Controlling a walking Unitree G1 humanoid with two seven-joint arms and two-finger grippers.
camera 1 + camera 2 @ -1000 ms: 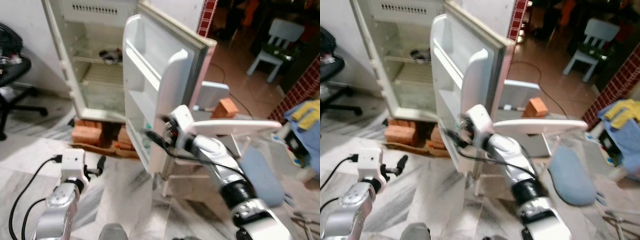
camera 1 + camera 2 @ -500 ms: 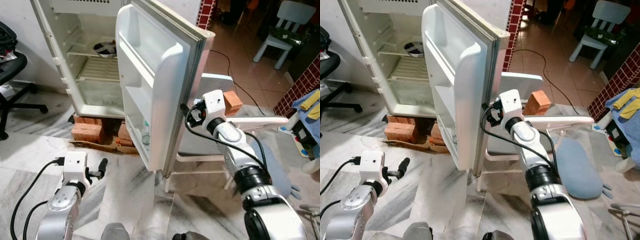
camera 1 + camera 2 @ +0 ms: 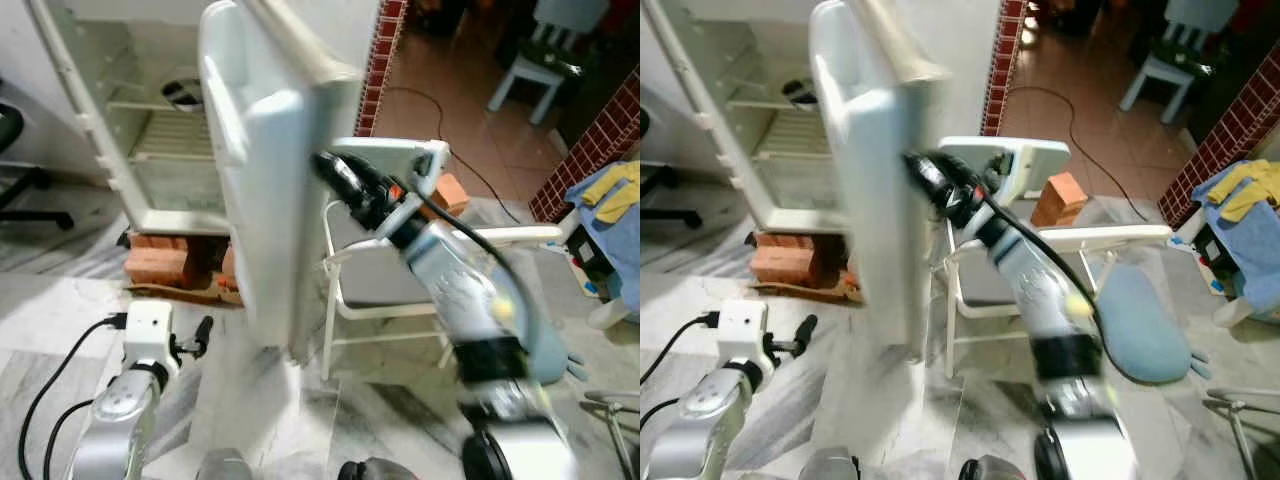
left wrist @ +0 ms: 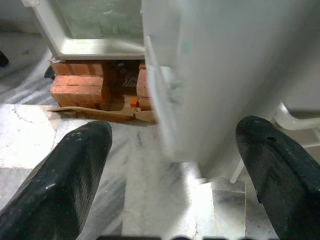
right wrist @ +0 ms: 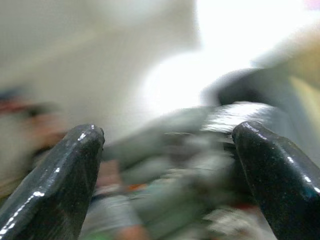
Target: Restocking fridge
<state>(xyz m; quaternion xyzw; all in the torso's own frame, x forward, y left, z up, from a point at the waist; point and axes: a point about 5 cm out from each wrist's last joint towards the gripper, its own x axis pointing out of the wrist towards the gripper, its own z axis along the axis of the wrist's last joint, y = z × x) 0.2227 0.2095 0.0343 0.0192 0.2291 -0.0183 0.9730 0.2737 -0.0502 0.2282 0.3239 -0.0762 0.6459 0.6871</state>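
The fridge door point(image 3: 255, 190) stood swung wide from the open fridge point(image 3: 130, 120), its edge turned toward the camera and blurred. It looked a stiff, fairly heavy slab that would swing on its hinge rather than flex, and smooth enough to slip under hard fingertips. The moulded shelf rails on its inner face and its long outer edge seemed the best places to push or hook. Inside the cabinet a dark bowl point(image 3: 182, 92) sat on the upper wire shelf point(image 3: 165, 135); the shelves otherwise looked bare.

The right gripper point(image 3: 335, 172) was raised beside the door's outer edge, touching it or very nearly. In the right wrist view its two black fingers point(image 5: 55, 175) were spread wide with nothing between them, against a blurred backdrop. The left gripper point(image 4: 170, 165) hung low over the floor, its fingers also wide apart and holding nothing, facing the foot of the door.

The fridge rested on red bricks point(image 3: 160, 265) over a scrap of cardboard, so a hard shove might rock it. The floor point(image 3: 60, 310) was grey-veined marble, probably slick underfoot. Just behind the door stood a white folding chair point(image 3: 385, 290), close enough to catch the swing. Further off lay a brick point(image 3: 1055, 200), a blue cushion-like thing point(image 3: 1140, 320), a cable on brown tiles, a small pale chair point(image 3: 525, 70) and blue and yellow cloths point(image 3: 610, 215).
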